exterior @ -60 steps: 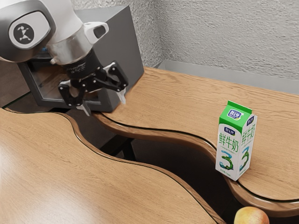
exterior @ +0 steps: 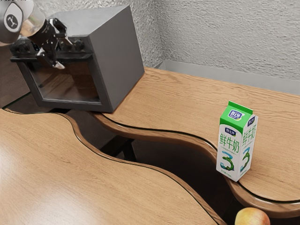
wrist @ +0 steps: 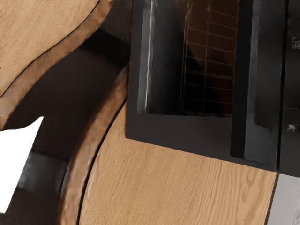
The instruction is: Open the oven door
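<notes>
Near the upper front of the oven (exterior: 117,58), toward the exterior view's left, the black gripper (exterior: 64,55) hangs with its jaws spread well apart, holding nothing; one fingertip lies lower across the view of the handle (exterior: 79,57), the other shows higher, over the row of knobs (exterior: 78,45); whether either one touches the oven cannot be told. The arm (exterior: 33,23) comes in from the exterior view's upper left corner.

The oven door (exterior: 66,104) is on the oven's front, below the knobs, and it is shut; its dark window takes up most of it, and the handle runs along its top edge. The oven is grey and stands upright on the back table (exterior: 187,105), close to the rough pale wall (exterior: 225,37); the front table (exterior: 70,164) has a wavy edge, with a dark gap between the two tables and a dark bar (exterior: 127,148) down in it.

Well apart from the oven, toward the exterior view's right, a milk carton (exterior: 236,147) stands upright by the back table's curved edge, white with a green top; near it, at the exterior view's lower edge, is a yellow and reddish fruit (exterior: 252,217), partly cut off.

Wrist view: the oven door lies flush with the oven's front; a wire rack (wrist: 206,72) shows through its window, and the handle runs between that window and a dark panel (wrist: 290,89) with pale markings.
</notes>
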{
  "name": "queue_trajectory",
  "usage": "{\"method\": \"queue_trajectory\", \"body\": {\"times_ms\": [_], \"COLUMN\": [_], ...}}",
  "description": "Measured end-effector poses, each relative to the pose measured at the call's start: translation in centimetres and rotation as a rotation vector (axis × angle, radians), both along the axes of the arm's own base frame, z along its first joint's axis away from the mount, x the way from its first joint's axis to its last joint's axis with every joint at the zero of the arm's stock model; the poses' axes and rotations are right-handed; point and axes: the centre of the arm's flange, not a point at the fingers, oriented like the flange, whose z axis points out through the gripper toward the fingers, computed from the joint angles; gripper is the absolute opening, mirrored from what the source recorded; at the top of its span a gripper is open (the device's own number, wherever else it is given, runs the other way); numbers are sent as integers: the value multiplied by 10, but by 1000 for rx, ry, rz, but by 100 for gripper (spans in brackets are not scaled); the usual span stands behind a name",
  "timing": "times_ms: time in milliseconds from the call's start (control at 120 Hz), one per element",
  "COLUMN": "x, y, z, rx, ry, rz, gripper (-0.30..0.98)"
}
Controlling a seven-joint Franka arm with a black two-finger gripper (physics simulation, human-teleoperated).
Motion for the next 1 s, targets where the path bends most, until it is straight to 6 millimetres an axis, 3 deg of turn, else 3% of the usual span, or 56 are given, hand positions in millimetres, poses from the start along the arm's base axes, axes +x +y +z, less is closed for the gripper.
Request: {"method": "queue_trajectory", "body": {"times_ms": [100, 283, 475, 1000], "x": [2, 26, 18, 41], "y": [17, 51, 88, 107], "z": [-5, -18, -31, -72], "rx": [22, 61, 83, 54], "ry": [-17, -93, -109, -136], "rz": [32, 75, 154, 182], "gripper": [69, 69, 69, 68]}}
